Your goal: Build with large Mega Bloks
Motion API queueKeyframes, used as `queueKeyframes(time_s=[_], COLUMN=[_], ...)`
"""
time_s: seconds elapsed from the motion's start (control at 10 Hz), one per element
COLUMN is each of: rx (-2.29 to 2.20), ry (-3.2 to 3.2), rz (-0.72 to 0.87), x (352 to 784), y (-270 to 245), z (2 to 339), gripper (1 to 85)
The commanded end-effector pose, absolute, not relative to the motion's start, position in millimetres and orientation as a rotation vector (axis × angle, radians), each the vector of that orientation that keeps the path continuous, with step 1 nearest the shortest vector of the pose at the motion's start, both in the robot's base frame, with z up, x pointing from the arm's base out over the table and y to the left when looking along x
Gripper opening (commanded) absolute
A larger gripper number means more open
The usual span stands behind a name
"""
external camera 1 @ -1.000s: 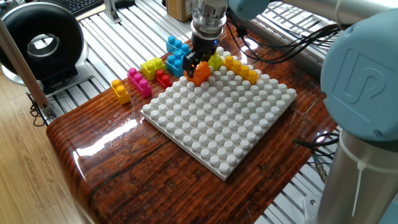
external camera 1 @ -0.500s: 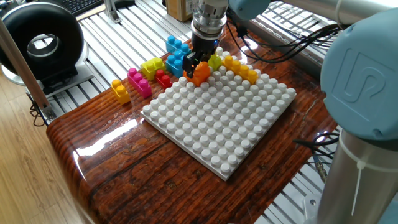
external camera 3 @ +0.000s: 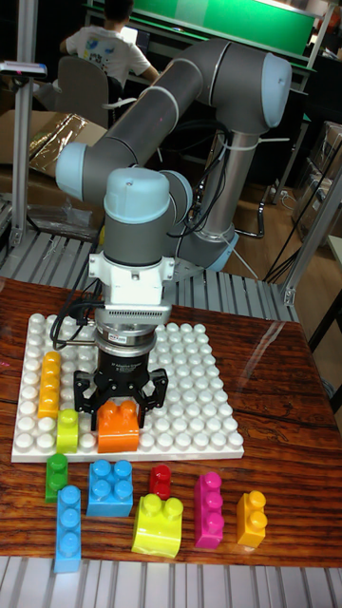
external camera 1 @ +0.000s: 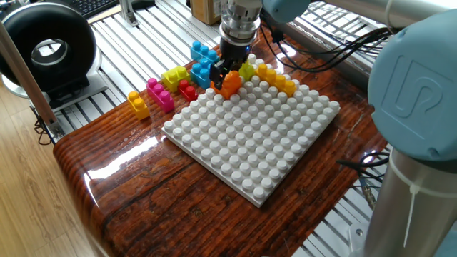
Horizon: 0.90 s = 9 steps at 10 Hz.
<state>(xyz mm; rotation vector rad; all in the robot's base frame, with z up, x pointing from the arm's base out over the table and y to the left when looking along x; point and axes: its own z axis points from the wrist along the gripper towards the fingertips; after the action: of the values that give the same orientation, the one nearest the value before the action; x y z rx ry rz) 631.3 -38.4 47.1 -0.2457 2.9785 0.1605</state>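
My gripper (external camera 1: 228,73) (external camera 3: 121,407) is shut on an orange brick (external camera 1: 230,85) (external camera 3: 118,427), which sits on the edge row of the white baseplate (external camera 1: 250,143) (external camera 3: 199,380). A long yellow-orange brick (external camera 1: 277,78) (external camera 3: 48,383) and a small lime brick (external camera 1: 247,70) (external camera 3: 67,429) also stand on the plate beside it. Loose on the wood lie a green brick (external camera 3: 57,475), two blue bricks (external camera 1: 202,73) (external camera 3: 110,487) (external camera 3: 68,527), a red brick (external camera 1: 188,89) (external camera 3: 161,480), a lime yellow brick (external camera 1: 173,76) (external camera 3: 158,524), a pink brick (external camera 1: 160,94) (external camera 3: 208,510) and a yellow-orange brick (external camera 1: 138,104) (external camera 3: 251,518).
A black ring-shaped device (external camera 1: 46,46) stands on the slatted metal bench at the far left. Cables (external camera 1: 368,163) run along the wooden table's right edge, and the arm's grey-blue body (external camera 1: 421,100) fills the right foreground. A person (external camera 3: 104,43) sits in the background.
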Motion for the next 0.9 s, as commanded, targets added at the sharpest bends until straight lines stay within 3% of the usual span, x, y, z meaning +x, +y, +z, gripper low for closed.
queueKeyframes(time_s=[0.0,0.4,0.6,0.8], rx=[-0.218,-0.199,-0.176,-0.121], ry=[2.978,3.002,3.033,3.059], rz=[0.177,0.18,0.168,0.147], x=[631,629,628,627], y=[-34,-38,-44,-42], z=[56,73,79,84], gripper=[68.7,65.3,56.7,42.0])
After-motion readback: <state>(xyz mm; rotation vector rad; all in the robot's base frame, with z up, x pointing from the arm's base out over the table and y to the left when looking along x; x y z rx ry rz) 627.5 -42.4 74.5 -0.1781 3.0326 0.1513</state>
